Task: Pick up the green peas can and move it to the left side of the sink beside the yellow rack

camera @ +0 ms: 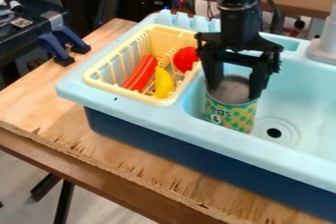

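- Nearest the camera is the wooden bench, its front edge rough and splintered.
- On it stands a toy sink unit with a light-blue plastic top and a dark-blue base.
- A cylindrical can with a green-and-yellow patterned label is in the basin, near its front wall and beside the round drain with a dark hole. It looks roughly upright; the basin's front rim hides part of its lower end, so I cannot tell whether it rests on the floor of the basin.
- The black two-finger gripper hangs down over the can. Its jaws stand apart, one at each side of the can's upper part; I cannot tell whether they pinch it or only straddle it.
- The step in hand, as I judge it, is the grasp of the can. The next move calls for firm, even contact on both sides, and any lift from here calls for a straight rise clear of the basin's front rim.
- At the view's left end of the sink top sits a pale-yellow plastic dish rack. In it are a long red sausage-shaped piece, a curved yellow banana-like piece beside it, and a rounded red piece near the rack's basin side.
- Towards the view's right edge, a grey fixture stands at the back of the basin.
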Motion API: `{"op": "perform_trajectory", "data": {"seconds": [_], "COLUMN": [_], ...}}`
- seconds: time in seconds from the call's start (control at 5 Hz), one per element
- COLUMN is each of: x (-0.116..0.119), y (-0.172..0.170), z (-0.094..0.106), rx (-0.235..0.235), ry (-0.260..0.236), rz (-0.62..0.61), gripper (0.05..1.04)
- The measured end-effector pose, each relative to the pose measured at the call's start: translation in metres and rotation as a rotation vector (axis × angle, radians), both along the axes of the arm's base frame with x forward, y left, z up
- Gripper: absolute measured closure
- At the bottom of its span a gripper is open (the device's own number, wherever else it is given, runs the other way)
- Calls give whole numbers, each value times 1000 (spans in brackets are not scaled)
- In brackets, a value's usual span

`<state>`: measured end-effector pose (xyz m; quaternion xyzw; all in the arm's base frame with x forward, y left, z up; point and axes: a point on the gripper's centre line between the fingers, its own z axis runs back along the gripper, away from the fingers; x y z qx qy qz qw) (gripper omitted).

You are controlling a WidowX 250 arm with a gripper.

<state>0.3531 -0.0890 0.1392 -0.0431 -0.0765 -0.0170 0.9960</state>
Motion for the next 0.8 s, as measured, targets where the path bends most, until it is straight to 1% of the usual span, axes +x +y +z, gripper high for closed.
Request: {"op": "perform_trajectory", "data": {"seconds": [0.2, 0.4, 0.6, 0.8], "x": [1, -4, -11, -19], "y": [-6, -15, -25, -51], "z": [2, 30, 52, 67], "rx": [-20, -85, -119, -111], "ry": [-20, -120, -149, -58], "rz": [-17, -40, -78, -150], "gripper": [85, 85, 85, 85]}}
